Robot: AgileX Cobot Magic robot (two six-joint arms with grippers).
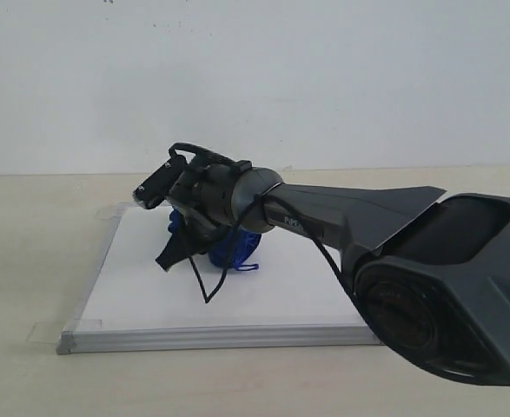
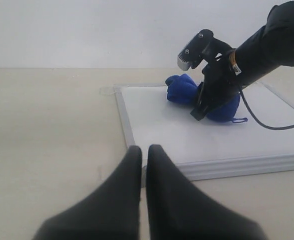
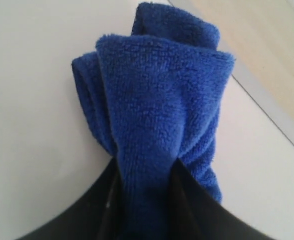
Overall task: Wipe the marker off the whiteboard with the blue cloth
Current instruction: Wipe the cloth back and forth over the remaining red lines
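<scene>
- Beige tabletop (image 1: 29,261) and a plain white wall (image 1: 324,69) form the setting; the whiteboard (image 1: 150,291) is laid flat on the tabletop, edged by a silver frame (image 1: 220,337).
- The blue cloth (image 1: 237,248) is pinched between the fingers of the right claw (image 3: 144,205), which is closed on it. The cloth is pressed against the far-left part of the board, as seen in the exterior view.
- The cloth is bunched into a plush roll whose long axis runs straight out from the fingers, as shown in the right wrist view. A small loop (image 1: 249,267) trails from it onto the board.
- The marker is not seen in any view: all visible board surface is bare white. Whether red lines lie hidden beneath the cloth cannot be told, so the direction of the coming stroke cannot be fixed.
- The left claw (image 2: 143,152) is closed and empty, over the tabletop near a corner of the board and well apart from the cloth. The right arm (image 1: 350,217) is judged the only one placed for wiping.
</scene>
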